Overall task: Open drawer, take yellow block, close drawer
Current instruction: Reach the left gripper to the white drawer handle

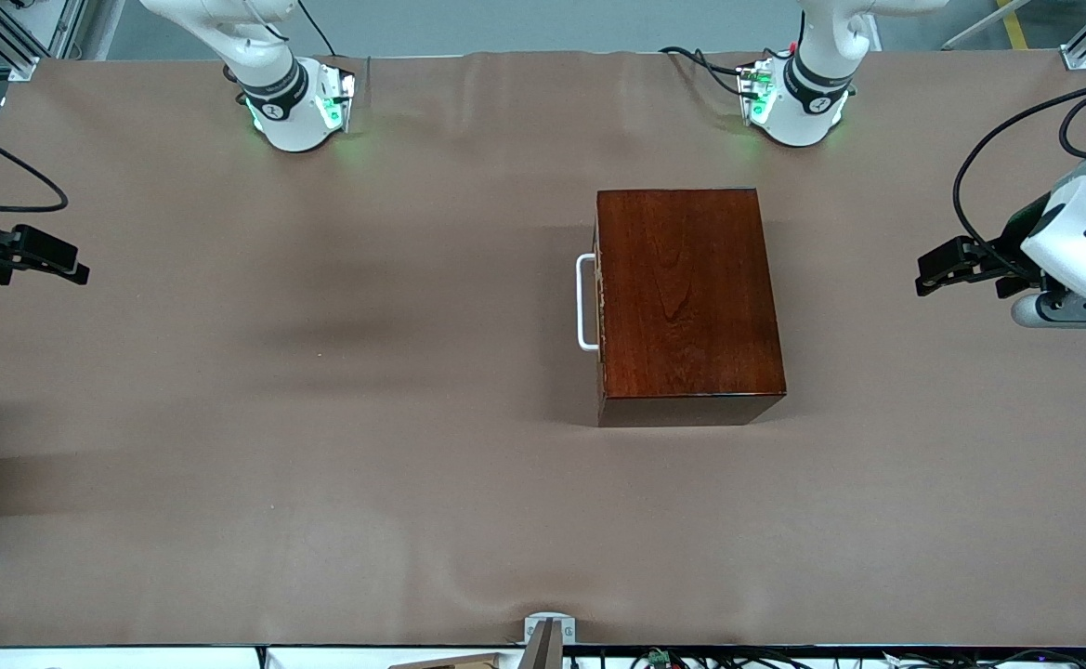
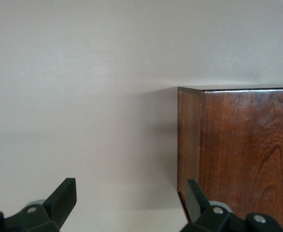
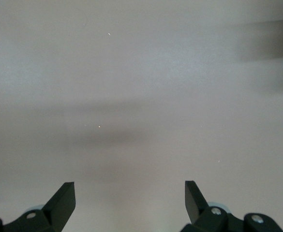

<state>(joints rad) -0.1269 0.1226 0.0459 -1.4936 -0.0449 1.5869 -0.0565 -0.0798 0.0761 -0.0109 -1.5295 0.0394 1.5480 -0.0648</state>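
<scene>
Both arms waited at the table's ends, the drawer shut and no block in sight.

The dark wooden box (image 1: 686,302) sat on the brown table (image 1: 320,418), toward the left arm's end of the middle; its drawer (image 1: 600,302) was pushed fully in, the white handle (image 1: 585,302) facing the right arm's end; the yellow block did not show in any view. The left gripper (image 1: 933,277) hung over the table at the left arm's end, well apart from the box, its fingers (image 2: 64,195) spread wide and holding nothing; the right gripper (image 1: 73,269) hung over the table at the right arm's end, its fingers (image 3: 64,198) likewise spread wide and empty, only bare table under them.
</scene>
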